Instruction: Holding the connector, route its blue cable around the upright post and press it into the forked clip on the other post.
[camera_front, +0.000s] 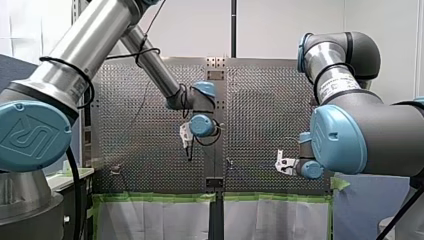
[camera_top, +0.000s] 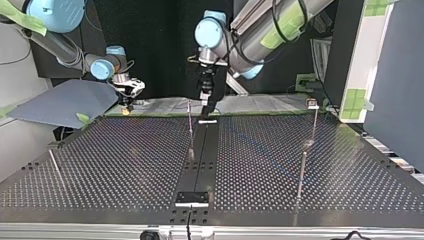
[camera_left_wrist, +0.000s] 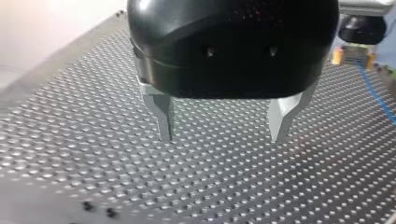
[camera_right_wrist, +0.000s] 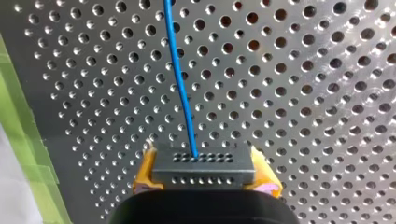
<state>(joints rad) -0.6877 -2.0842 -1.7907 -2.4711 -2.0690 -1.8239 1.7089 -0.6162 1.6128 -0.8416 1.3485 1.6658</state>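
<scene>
Connector (camera_right_wrist: 204, 163) clamped between yellow pads (camera_right_wrist: 144, 173) of right pincer (camera_right_wrist: 204, 176), blue cable (camera_right_wrist: 180, 79) running ahead over desk (camera_right_wrist: 303, 93), left pincer (camera_left_wrist: 223, 137) spread apart

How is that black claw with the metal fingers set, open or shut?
Open. My left gripper has its two metal fingers wide apart over the perforated table, nothing between them.

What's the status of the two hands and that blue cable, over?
Right hand shut on connector, blue cable running ahead. Left hand open, empty. No obstruction seen.
</scene>
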